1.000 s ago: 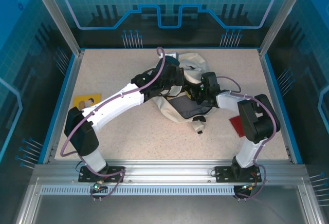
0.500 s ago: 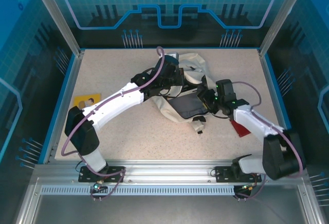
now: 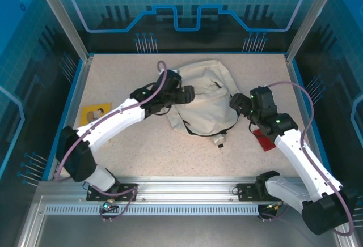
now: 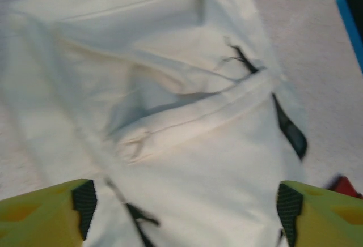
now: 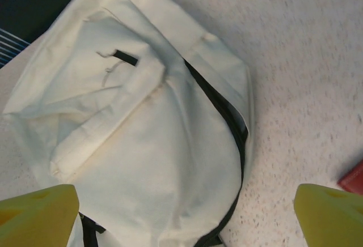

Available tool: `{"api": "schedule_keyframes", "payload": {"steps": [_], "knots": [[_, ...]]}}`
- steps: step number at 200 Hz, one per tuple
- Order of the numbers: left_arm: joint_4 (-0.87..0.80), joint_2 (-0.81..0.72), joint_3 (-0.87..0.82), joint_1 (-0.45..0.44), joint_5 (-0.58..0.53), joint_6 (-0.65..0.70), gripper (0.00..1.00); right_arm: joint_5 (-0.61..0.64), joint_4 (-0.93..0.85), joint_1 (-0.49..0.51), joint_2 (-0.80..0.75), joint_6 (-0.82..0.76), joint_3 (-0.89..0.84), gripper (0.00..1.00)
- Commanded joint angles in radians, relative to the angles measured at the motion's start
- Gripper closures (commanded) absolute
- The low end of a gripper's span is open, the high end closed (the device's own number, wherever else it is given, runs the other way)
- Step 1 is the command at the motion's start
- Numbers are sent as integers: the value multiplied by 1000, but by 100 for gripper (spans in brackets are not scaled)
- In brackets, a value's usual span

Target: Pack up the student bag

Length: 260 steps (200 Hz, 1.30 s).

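Note:
The student bag (image 3: 201, 97) lies slumped in the middle of the table, cream-white, with its dark zipper line (image 5: 229, 116) curving along its near right edge and a small white tag (image 3: 220, 140) on a strap at the front. My left gripper (image 3: 190, 94) hovers at the bag's left side, open, its yellow-green fingers wide apart over the fabric (image 4: 187, 145). My right gripper (image 3: 235, 102) sits just off the bag's right edge, also open, with nothing between its fingers. In the right wrist view the bag (image 5: 142, 145) spreads out below the open gripper (image 5: 184, 207).
A yellow card (image 3: 95, 112) lies on the table at the left, beside the left arm. A flat red item (image 3: 262, 139) rests right of the bag under the right forearm. The blue rim (image 3: 300, 105) bounds the table.
Both grippers have drawn back out of the bag's mouth. The dark opening that showed before has fallen shut, and the right arm has swung out to the right.

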Motion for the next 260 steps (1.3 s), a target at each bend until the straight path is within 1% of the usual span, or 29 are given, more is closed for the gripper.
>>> {"api": "schedule_keyframes", "payload": {"steps": [1, 14, 23, 40, 72, 94, 116, 159, 178, 187, 220, 260], "knots": [[-86, -95, -96, 78, -123, -24, 10, 15, -35, 22, 43, -95, 63, 0], [-118, -138, -165, 132, -169, -43, 4, -12, -18, 38, 75, -98, 76, 0], [-134, -163, -212, 174, -197, -53, 2, -32, 0, 50, 96, -94, 80, 0], [-165, -209, -292, 269, -212, -84, 1, -62, 30, 75, 141, -84, 89, 0], [-146, -279, -427, 442, -216, -147, 1, -97, 55, 118, 224, -68, 124, 0], [-98, -291, -490, 561, -161, -186, 1, -117, 63, 141, 263, -61, 143, 0], [-55, -274, -528, 660, -96, -198, 1, -125, 60, 159, 280, -52, 155, 0], [57, -200, -569, 820, 130, -191, 1, -133, 55, 170, 282, -40, 151, 0], [82, -154, -564, 860, 193, -179, 1, -140, 55, 173, 281, -36, 151, 0], [85, -127, -554, 869, 204, -168, 1, -143, 55, 174, 283, -35, 152, 0], [41, -31, -483, 870, 194, -128, 1, -148, 51, 177, 294, -35, 165, 1], [46, 52, -472, 867, 306, -143, 1, -162, 56, 179, 296, -13, 170, 1]]}}
